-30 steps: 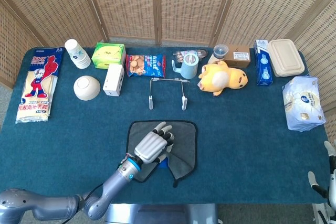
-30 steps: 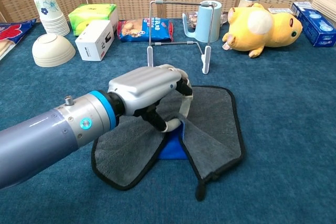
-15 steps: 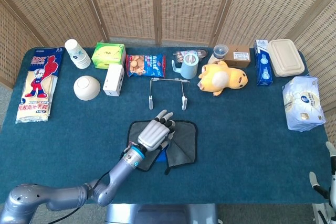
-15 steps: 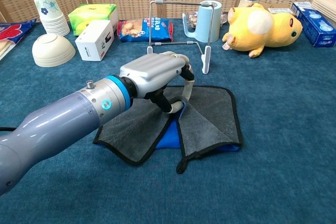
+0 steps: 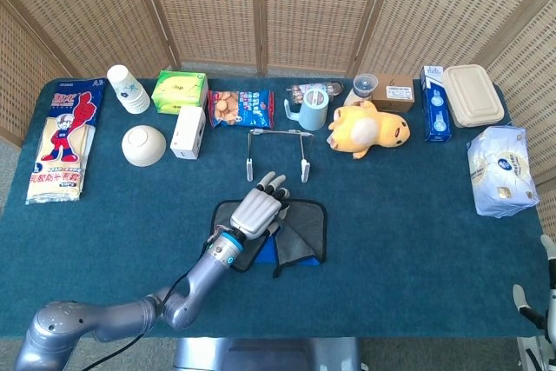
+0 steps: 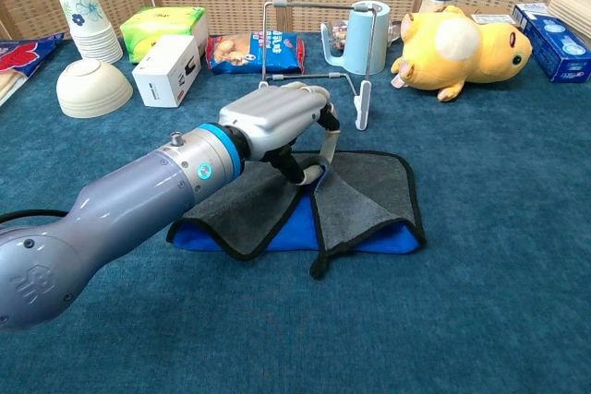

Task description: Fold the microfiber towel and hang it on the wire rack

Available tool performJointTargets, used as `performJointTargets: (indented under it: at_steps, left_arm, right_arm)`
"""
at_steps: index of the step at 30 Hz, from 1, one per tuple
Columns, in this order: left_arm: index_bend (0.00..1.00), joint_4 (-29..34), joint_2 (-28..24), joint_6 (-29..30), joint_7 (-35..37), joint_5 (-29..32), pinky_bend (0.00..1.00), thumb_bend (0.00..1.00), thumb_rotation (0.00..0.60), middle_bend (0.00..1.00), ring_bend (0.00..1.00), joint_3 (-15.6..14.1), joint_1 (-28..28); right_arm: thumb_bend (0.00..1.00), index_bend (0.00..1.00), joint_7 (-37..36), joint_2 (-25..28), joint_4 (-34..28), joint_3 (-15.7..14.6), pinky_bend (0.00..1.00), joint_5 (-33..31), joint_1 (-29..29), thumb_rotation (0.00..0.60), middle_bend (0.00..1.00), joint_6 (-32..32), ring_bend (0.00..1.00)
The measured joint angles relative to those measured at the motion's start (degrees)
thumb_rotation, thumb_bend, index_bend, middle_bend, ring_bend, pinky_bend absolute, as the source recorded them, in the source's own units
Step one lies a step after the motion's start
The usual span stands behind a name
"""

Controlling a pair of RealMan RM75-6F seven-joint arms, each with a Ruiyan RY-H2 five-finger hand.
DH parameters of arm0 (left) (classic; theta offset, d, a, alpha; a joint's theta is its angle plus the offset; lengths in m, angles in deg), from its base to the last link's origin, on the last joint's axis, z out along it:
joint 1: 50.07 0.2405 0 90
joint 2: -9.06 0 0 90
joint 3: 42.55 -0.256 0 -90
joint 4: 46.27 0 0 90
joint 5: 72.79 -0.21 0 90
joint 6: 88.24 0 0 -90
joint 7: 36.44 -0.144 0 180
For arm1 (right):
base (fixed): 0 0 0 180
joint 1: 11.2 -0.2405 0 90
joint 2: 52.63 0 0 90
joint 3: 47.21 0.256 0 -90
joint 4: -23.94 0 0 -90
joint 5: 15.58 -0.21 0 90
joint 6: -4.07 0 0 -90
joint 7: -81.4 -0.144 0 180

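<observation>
The microfiber towel [image 5: 304, 234] [image 6: 371, 193] is grey with a black hem and a blue underside. It lies partly folded on the blue tablecloth at centre front, with blue showing along its near fold. My left hand [image 5: 259, 209] [image 6: 280, 117] hovers over the towel's left half. It pinches a lifted hem between thumb and fingers. The wire rack [image 5: 278, 133] [image 6: 319, 5] stands upright just beyond the towel, a short way past the fingertips. Only part of my right hand [image 5: 540, 288] shows, low at the table's right front corner, fingers apart and holding nothing.
Along the far side stand paper cups [image 5: 128, 89], a bowl [image 5: 143, 145], a white box [image 5: 188, 131], a green tissue box [image 5: 180, 90], a biscuit bag [image 5: 241, 108], a blue mug [image 5: 311, 110] and a yellow plush [image 5: 365, 129]. A tissue pack [image 5: 498, 169] lies at the right.
My left hand has moved away from me toward the rack, dragging the towel's near edge over itself. The towel looks shorter front to back, and its blue underside shows along the near fold.
</observation>
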Motion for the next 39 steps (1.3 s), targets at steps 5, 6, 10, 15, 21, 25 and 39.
performJointTargets:
  at_steps: [5, 6, 10, 15, 21, 25, 39]
  left_arm:
    - [0.56, -1.8, 0.8, -0.4, 1.0, 0.0, 0.00, 0.50, 0.600, 0.28, 0.08, 0.0, -0.8]
    - [0.56, -2.1, 0.9, -0.4, 1.1, 0.0, 0.00, 0.50, 0.600, 0.28, 0.08, -0.1, -0.9]
    - [0.51, -3.5, 1.6, -0.4, 2.2, -0.2, 0.00, 0.46, 0.600, 0.26, 0.07, -0.1, -1.3]
    - [0.39, -4.4, 2.0, 0.0, 2.7, -0.3, 0.00, 0.41, 0.600, 0.19, 0.01, -0.3, -1.6]
    - [0.28, -5.1, 2.2, 0.7, 2.6, -0.5, 0.00, 0.39, 0.600, 0.12, 0.00, -0.3, -1.7]
    - [0.27, -5.8, 2.5, 1.6, 2.8, -0.8, 0.00, 0.39, 0.600, 0.11, 0.00, -0.3, -1.8]
    - [0.11, -8.9, 3.5, 1.9, 1.3, -0.4, 0.00, 0.28, 0.600, 0.03, 0.00, 0.4, -2.7]
  right_arm:
    - [0.31, 0.03, 0.2, 0.1, -0.3, 0.0, 0.00, -0.1, 0.1, 0.600, 0.02, 0.1, 0.00]
    - [0.31, 0.03, 0.2, 0.1, -0.3, 0.0, 0.00, -0.1, 0.1, 0.600, 0.02, 0.1, 0.00]
    - [0.31, 0.03, 0.3, 0.1, -0.5, 0.0, 0.00, 0.0, 0.2, 0.600, 0.02, 0.3, 0.00]
    - [0.31, 0.03, 0.3, 0.2, -0.6, -0.1, 0.00, 0.1, 0.3, 0.600, 0.02, 0.3, 0.00]
    - [0.31, 0.03, 0.3, 0.2, -0.7, 0.0, 0.00, 0.2, 0.2, 0.600, 0.02, 0.3, 0.00]
    - [0.31, 0.03, 0.2, 0.2, -0.8, -0.1, 0.00, 0.2, 0.3, 0.600, 0.02, 0.3, 0.00]
    - [0.31, 0.03, 0.5, 0.3, -1.3, -0.1, 0.00, 0.5, 0.4, 0.600, 0.02, 0.6, 0.00]
